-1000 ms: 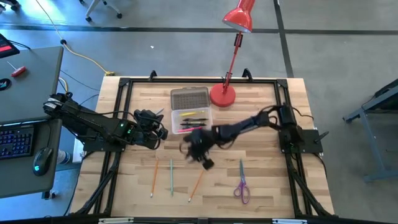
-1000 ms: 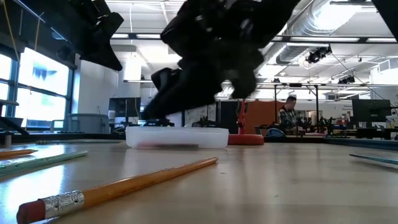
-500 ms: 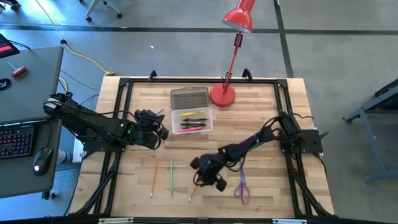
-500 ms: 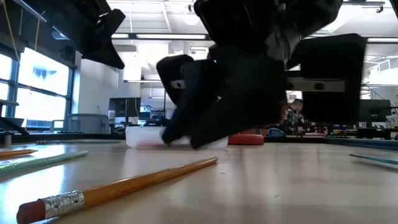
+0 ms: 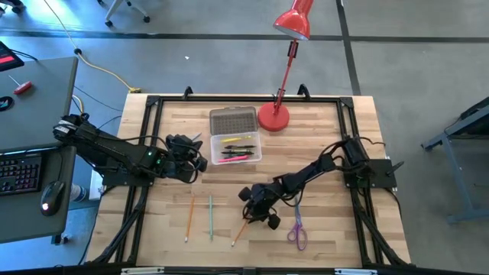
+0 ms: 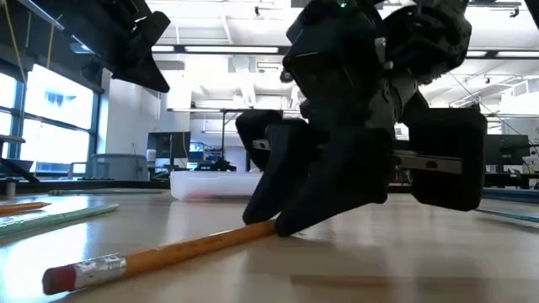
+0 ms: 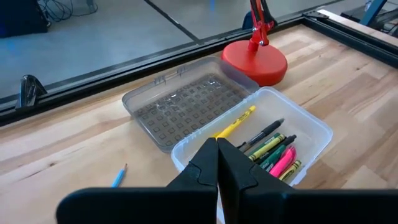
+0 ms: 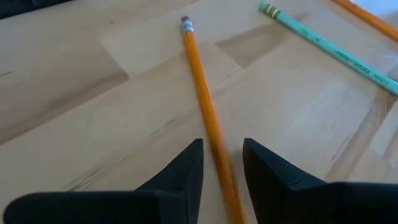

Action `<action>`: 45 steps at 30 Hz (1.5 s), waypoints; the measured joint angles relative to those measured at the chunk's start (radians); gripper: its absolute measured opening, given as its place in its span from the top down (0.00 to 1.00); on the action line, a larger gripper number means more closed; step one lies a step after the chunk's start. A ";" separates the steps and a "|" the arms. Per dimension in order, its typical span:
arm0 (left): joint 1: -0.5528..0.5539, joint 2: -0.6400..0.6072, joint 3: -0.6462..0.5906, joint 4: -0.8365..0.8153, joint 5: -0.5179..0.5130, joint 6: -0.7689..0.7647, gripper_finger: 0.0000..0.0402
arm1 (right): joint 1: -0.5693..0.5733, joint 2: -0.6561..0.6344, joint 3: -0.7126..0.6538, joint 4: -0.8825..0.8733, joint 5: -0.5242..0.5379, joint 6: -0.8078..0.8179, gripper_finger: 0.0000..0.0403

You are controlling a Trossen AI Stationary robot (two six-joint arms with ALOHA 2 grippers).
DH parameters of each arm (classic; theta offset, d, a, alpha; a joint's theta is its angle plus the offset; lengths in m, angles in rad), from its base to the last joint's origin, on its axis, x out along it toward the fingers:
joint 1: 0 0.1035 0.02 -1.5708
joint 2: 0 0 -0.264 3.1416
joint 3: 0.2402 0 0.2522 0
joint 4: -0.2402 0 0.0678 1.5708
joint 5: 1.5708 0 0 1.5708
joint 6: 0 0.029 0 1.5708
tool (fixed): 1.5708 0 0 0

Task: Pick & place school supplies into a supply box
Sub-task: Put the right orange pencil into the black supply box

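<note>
The supply box (image 5: pixel 235 147) is a clear tray with its ribbed lid (image 5: pixel 233 121) lying open beyond it. It holds a yellow marker, a dark pen, green pens and a pink marker (image 7: pixel 281 163). Two orange pencils (image 5: pixel 189 218) (image 5: pixel 238 233), a green pencil (image 5: pixel 211 218) and purple-handled scissors (image 5: pixel 296 225) lie flat on the table. My right gripper (image 5: pixel 250 216) is open and down at the table, its fingers either side of the right-hand orange pencil (image 8: pixel 199 81). My left gripper (image 7: pixel 217 163) is shut and hovers left of the box. My right gripper comes slanting down from the table's right and far side. Its fingers stand astride the orange pencil's half (image 8: pixel 214 146) away from the eraser, lying across it. In the low view one fingertip (image 6: pixel 282 220) meets the pencil where it lies on the table. The pencil lies flat, unpinched.
A red lamp stands on its round base (image 5: pixel 273 116) just right of the lid, its head reaching past the far edge. A black frame (image 5: pixel 145 137) runs around the tabletop. Bare wood lies right of the scissors and between the box and the pencils.
My right gripper has swung from the box toward the near edge and come down over the right-hand orange pencil, fingers open. In the low view that pencil's eraser end has slid slightly sideways on the table.
</note>
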 joint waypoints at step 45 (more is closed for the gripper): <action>0.000 0.000 0.001 -0.001 -0.001 0.026 0.92 | -0.468 -0.208 -0.035 -0.137 0.474 -0.049 0.99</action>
